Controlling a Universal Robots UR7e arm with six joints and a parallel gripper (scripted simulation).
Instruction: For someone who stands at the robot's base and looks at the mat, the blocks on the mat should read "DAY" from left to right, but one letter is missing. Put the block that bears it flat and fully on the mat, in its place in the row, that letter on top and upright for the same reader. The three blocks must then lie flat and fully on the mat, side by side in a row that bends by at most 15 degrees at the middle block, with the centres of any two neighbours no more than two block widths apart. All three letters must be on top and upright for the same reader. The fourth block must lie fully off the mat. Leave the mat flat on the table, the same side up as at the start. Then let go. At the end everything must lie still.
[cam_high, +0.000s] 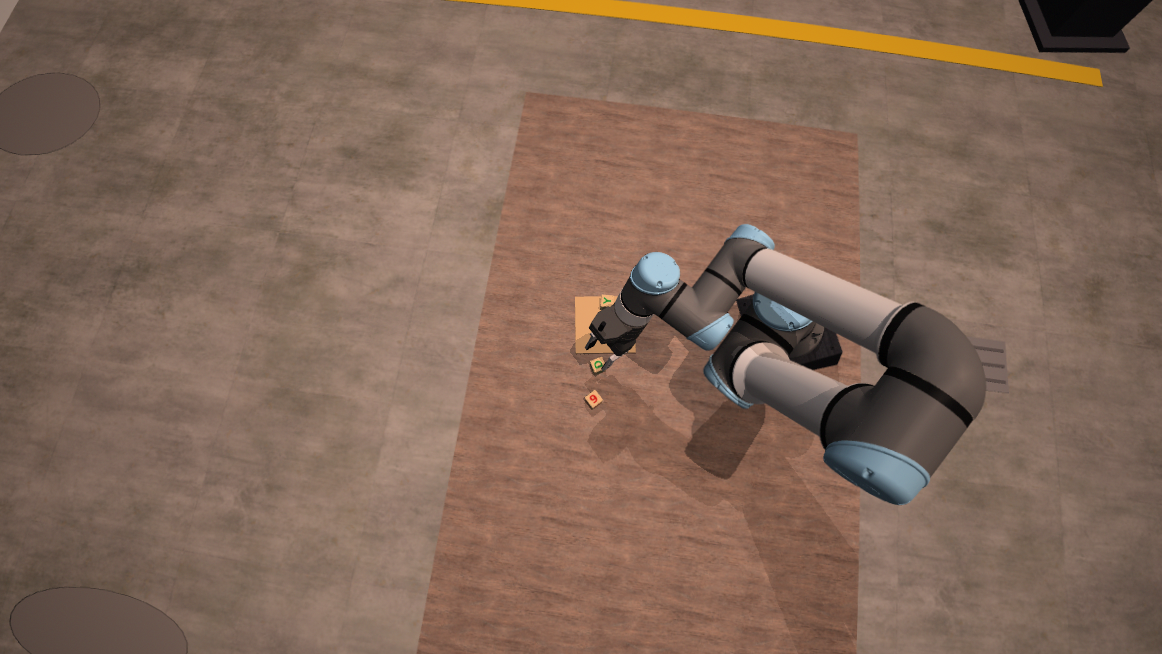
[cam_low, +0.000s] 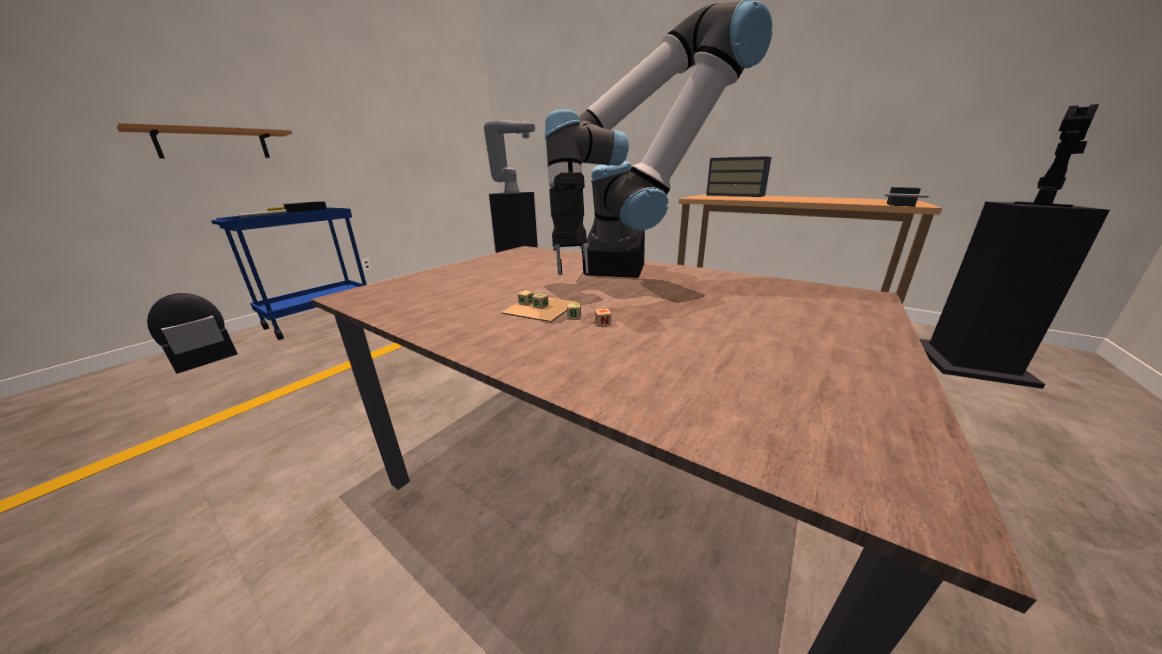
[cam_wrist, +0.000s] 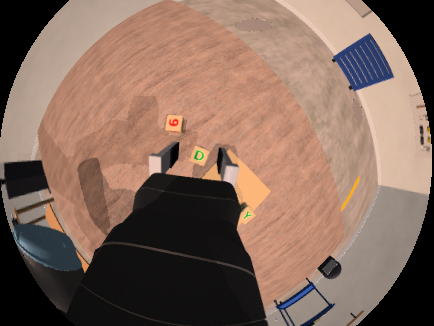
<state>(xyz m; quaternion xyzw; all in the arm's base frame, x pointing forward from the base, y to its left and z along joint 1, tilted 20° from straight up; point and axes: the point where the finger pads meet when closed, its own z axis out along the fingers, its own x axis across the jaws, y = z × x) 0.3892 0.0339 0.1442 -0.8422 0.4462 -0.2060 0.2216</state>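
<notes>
My gripper (cam_high: 600, 354) (cam_low: 572, 271) (cam_wrist: 198, 152) is open and empty, above the D block. The D block (cam_high: 597, 365) (cam_low: 574, 311) (cam_wrist: 204, 159) lies on the table just off the mat (cam_high: 583, 316) (cam_low: 522, 311) (cam_wrist: 254, 184), D on top and turned against the row. The Y block (cam_high: 607, 301) (cam_low: 525, 298) (cam_wrist: 247, 215) lies on the mat. The A block (cam_low: 539, 301) is beside it; the gripper hides it in the top view and the wrist view. The fourth block (cam_high: 593, 398) (cam_low: 602, 317) (cam_wrist: 174, 123), with a red 6 or 9 on top, lies farther off the mat.
The wooden table (cam_high: 650, 552) (cam_low: 731, 373) (cam_wrist: 240, 95) carries the mat and blocks. The fourth block is one short gap beyond the D block. The arm's base (cam_low: 613, 261) stands behind the mat. The arm casts shadows near the blocks.
</notes>
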